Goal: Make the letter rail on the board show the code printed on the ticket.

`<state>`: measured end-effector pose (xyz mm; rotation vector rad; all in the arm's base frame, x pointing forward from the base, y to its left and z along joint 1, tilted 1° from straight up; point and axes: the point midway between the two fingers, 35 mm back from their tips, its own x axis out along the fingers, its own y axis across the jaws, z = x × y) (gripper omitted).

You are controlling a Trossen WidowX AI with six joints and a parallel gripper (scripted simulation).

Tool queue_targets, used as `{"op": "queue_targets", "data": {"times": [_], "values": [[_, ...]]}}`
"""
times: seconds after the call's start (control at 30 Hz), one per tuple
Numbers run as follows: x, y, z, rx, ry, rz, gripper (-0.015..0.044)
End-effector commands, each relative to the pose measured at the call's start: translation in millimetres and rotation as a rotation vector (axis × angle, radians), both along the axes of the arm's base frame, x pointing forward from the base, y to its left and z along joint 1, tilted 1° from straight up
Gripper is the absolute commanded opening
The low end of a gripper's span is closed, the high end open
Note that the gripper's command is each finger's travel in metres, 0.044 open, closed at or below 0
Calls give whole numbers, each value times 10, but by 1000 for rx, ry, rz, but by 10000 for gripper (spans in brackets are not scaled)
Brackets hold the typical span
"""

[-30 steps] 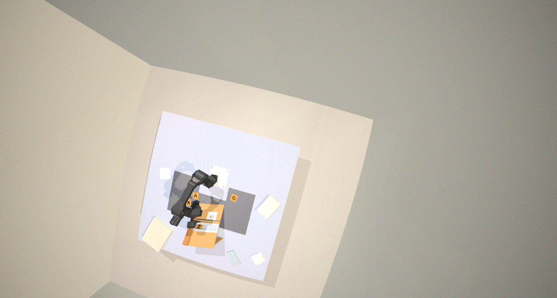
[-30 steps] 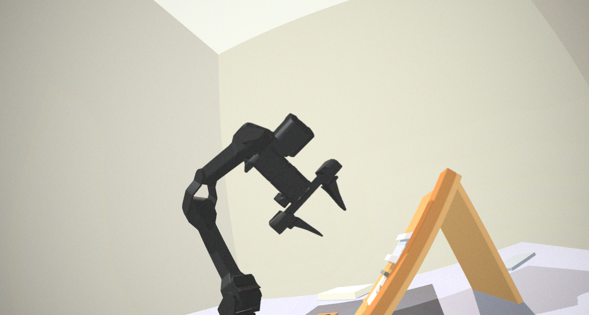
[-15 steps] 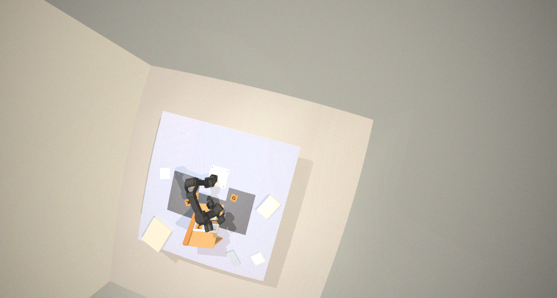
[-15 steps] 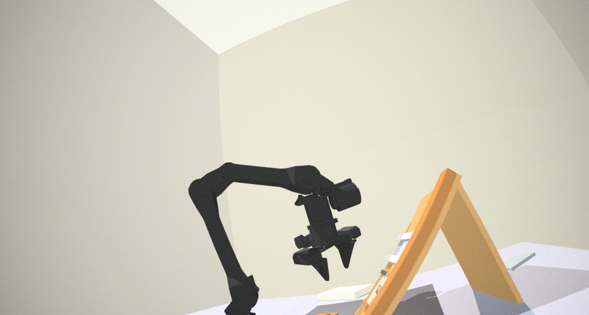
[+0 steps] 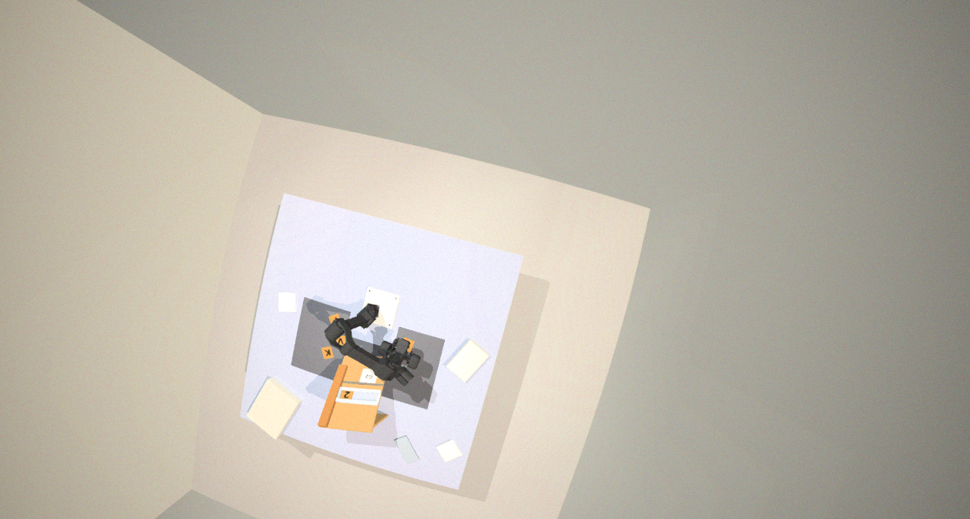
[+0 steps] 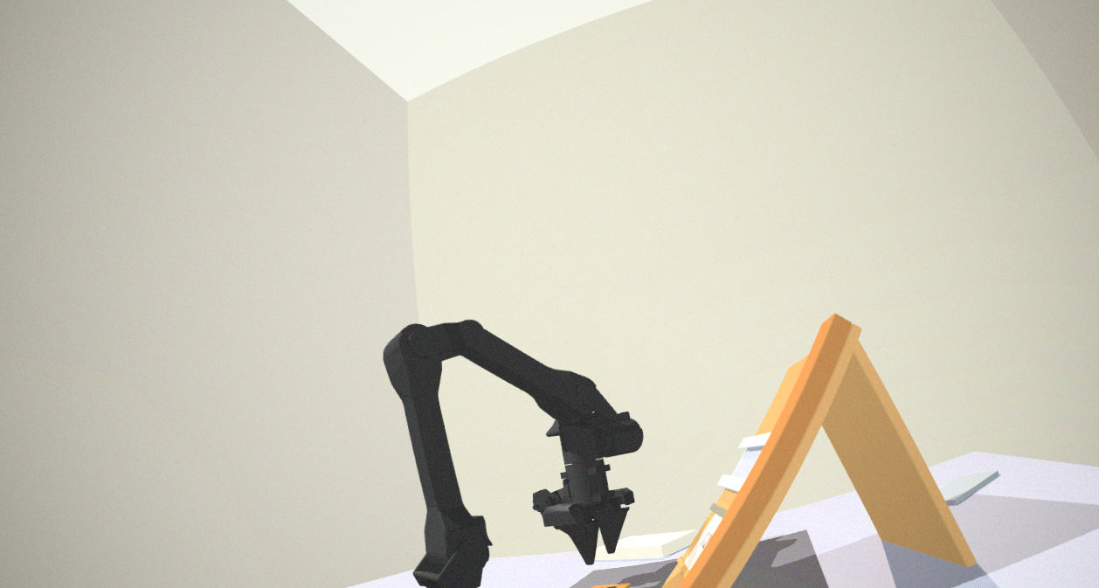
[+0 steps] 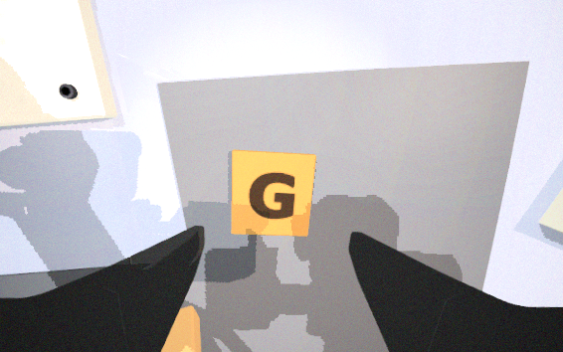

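Note:
My gripper [image 5: 402, 354] [image 6: 600, 556] [image 7: 279, 238] is open and empty, pointing down above the G tile [image 5: 409, 345] [image 7: 274, 194]. In the wrist view the G tile lies flat on the grey mat, slightly ahead of the fingertips and between their lines. The orange board [image 5: 351, 419] [image 6: 791, 431] stands tilted. Its white rail [image 5: 367, 402] [image 6: 742, 461] holds the 2 tile [image 5: 346, 394] at the end beside the raised orange side bar; the rest of the rail is empty. The ticket [image 5: 368, 376] below the rail reads G2.
The K tile [image 5: 328, 352], another tile [image 5: 340, 340] and a mostly hidden tile [image 5: 335, 318] lie beyond the board, under or near the arm. Cream blocks [image 5: 273, 408] [image 5: 467, 359] lie either side. A grey-blue block [image 5: 407, 448] and a white block [image 5: 448, 450] lie near the counter edge.

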<state>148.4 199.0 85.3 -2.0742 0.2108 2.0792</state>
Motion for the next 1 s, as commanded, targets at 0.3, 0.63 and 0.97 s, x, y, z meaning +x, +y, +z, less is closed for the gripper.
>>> {"op": "queue_targets", "data": {"times": [0.3,0.63,0.97], "values": [[-18,0,-350,-9,-7,3,340],[-25,-6,-356,-9,-7,3,340],[-24,-3,-455,-9,-7,3,340]]}}
